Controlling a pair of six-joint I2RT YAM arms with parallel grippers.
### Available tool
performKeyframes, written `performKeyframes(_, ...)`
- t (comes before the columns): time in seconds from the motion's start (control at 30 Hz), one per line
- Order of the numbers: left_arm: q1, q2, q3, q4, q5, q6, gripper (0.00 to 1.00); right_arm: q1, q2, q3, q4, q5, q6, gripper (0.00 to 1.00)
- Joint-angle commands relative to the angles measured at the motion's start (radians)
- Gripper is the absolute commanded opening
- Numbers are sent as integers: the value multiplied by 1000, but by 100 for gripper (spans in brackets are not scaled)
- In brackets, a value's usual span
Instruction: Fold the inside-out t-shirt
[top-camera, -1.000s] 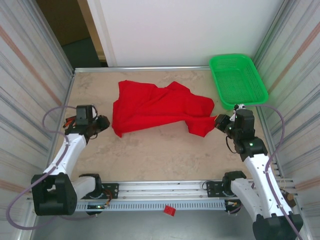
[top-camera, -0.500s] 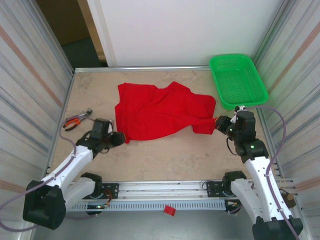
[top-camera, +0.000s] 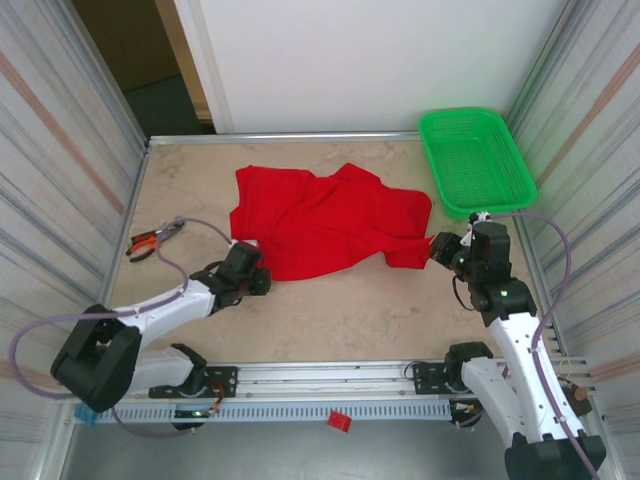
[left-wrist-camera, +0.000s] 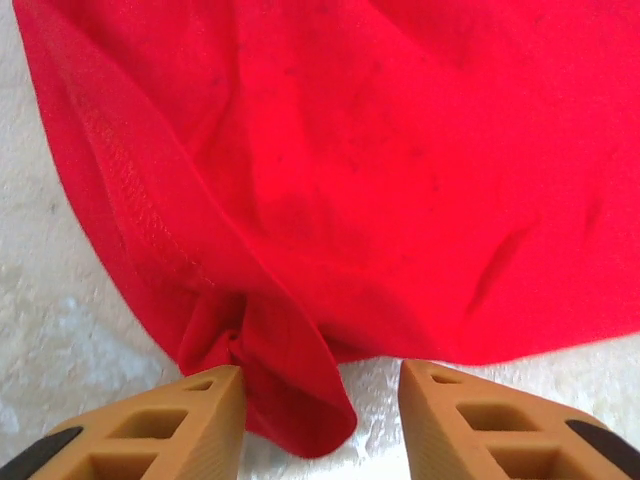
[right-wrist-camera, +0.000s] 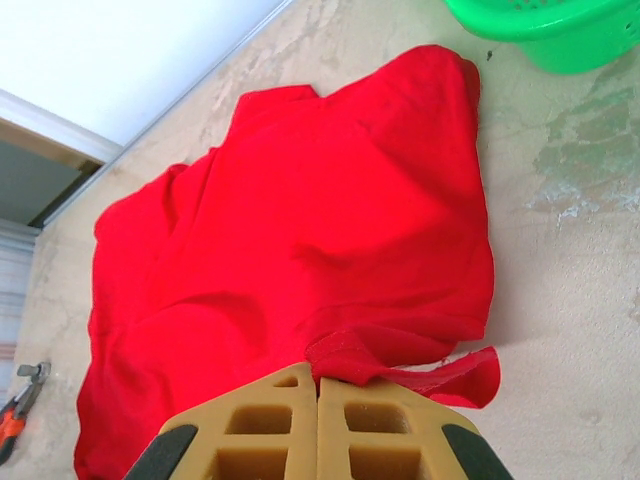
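Tabletop bears pliers from above; left wrist shows t-shirt hem stitching.

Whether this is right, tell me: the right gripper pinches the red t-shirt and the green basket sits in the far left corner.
Wrong on the basket. The right gripper pinches the red t-shirt and the green basket sits in the far right corner, as the top external view shows.
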Motion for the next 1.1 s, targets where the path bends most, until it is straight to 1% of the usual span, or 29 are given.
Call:
performKeyframes(0.0,-14,51,38,61,-64,30,40,-6,-10,-11,-5,-13,-16,0)
performKeyframes(0.07,-21,81,51,59,-81,29,33,-6,-9,-11,-4,-13,-16,0)
performKeyframes(0.1,-23,90,54,57,-87,30,26,-6,-8,-11,-3,-14,-16,0)
performKeyframes(0.17,-24,88,61,31,-104,34,6,-7,-7,-9,-3,-14,-17,0)
performKeyframes(0.2,-21,73,65,-1,-121,40,0,-7,-5,-8,-3,-14,-17,0)
performKeyframes(0.27,-6,10,76,-73,-125,55,0,-6,-3,-10,-5,-13,-20,0)
performKeyframes(0.37,41,-154,60,-169,-87,74,0,-6,-2,-19,-7,-13,-26,0)
performKeyframes(0.43,108,-270,44,-228,-10,91,0,-6,3,-28,-3,-13,-26,0)
performKeyframes(0.53,200,-390,27,-302,93,110,0,-7,19,-40,7,-24,-26,0)
performKeyframes(0.63,260,-440,3,-304,197,103,0,-7,39,-53,22,-42,-24,0)
performKeyframes(0.77,268,-391,5,-315,245,64,0,-5,71,-52,30,-56,-30,0)
performKeyframes(0.8,266,-379,4,-316,244,55,0,-5,85,-49,27,-69,-37,17)
performKeyframes(0.83,267,-371,4,-323,229,42,0,-5,103,-37,20,-89,-49,40)
performKeyframes(0.87,266,-368,3,-329,213,30,0,-5,117,-22,1,-95,-57,53)
performKeyframes(0.9,267,-372,-1,-333,196,16,0,-5,128,-7,-26,-98,-65,60)
performKeyframes(0.97,266,-384,-7,-331,183,-7,0,-4,121,4,-65,-107,-76,62)
performKeyframes(1.07,266,-394,4,-351,150,-24,0,0,93,-12,-121,-116,-82,60)
